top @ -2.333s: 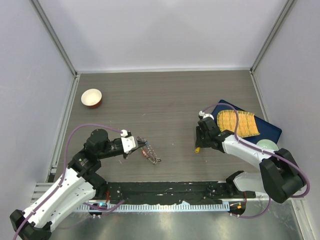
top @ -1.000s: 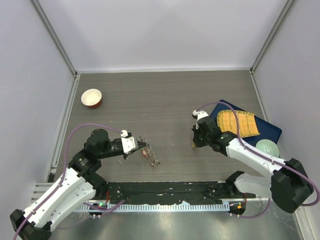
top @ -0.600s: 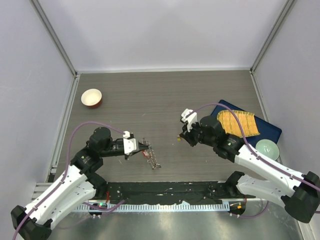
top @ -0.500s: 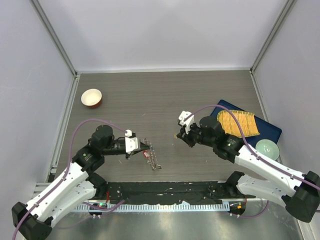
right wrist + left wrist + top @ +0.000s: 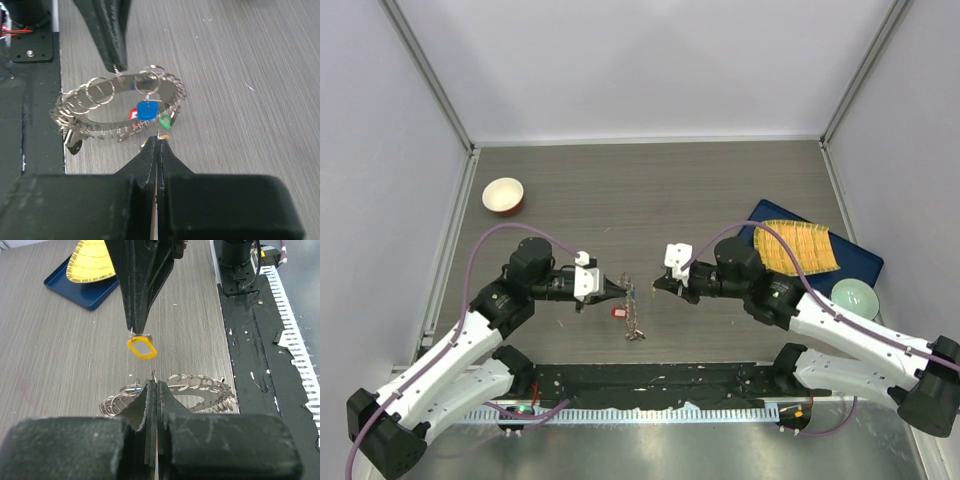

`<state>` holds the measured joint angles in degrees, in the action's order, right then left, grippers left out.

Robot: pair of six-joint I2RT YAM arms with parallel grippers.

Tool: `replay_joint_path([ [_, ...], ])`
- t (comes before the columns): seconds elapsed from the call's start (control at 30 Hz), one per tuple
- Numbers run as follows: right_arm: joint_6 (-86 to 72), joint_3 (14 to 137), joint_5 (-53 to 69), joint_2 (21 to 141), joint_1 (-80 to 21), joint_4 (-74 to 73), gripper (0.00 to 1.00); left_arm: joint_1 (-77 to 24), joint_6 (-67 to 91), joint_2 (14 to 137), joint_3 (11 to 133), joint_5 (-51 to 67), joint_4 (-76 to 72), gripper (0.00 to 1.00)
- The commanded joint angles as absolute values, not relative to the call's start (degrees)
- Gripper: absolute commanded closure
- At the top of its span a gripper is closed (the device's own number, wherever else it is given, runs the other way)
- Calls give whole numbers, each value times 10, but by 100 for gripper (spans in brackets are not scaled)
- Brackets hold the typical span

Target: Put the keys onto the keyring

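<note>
Over the middle of the wood-grain table [image 5: 650, 190], found the left gripper [image 5: 616, 291] pinched tight, fingers flat against each other, on one of the small wire rings [image 5: 95, 92] threaded along the keyring [image 5: 100, 125]. Saw that toothed grey ring hanging from the pinch at a tilt, edge-on to the overhead camera. Could not tell whether its lowest teeth touched the wood. Counted three coloured tags dangling from its loops: a blue tag [image 5: 147, 111] in front of the central hole, a green tag [image 5: 164, 120] just beside it toward the rim, and a red tag [image 5: 133, 114] partly hidden behind the blue one. Made out many more bare wire rings bunched along the rim on the side nearer the arm bases.

Found the right gripper [image 5: 657, 286] facing the left one tip to tip, near but apart. Saw it squeezed closed as well, on the yellow-tagged key [image 5: 141, 347], gripped at the metal end with the yellow tag hanging just under the fingertips. Judged that tag to sit just above the keyring's upper rim in the left wrist view, with a sliver of table showing between the two. Could not make out the key's blade, hidden between the fingers.

Noted a red-and-white bowl [image 5: 503, 195] at the far left, well apart from both arms. Noted a blue tray [image 5: 855, 262] at the right edge, bearing a ridged yellow piece [image 5: 798, 247], and a pale green bowl [image 5: 853, 292] just beside the tray's near corner.
</note>
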<state>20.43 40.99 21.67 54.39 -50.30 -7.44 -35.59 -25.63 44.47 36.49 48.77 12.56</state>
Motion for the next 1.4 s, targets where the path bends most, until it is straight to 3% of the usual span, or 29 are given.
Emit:
replay_joint_path([
  [0.0,231,437,236,546,-527,-30,99,-354,-261,433,383,524,89,100],
  [0.83,279,452,229,568,-588,-10,99,-380,-358,446,428,482,208,100],
  [1.37,297,454,215,568,-604,-25,99,-390,-348,454,430,477,200,100],
])
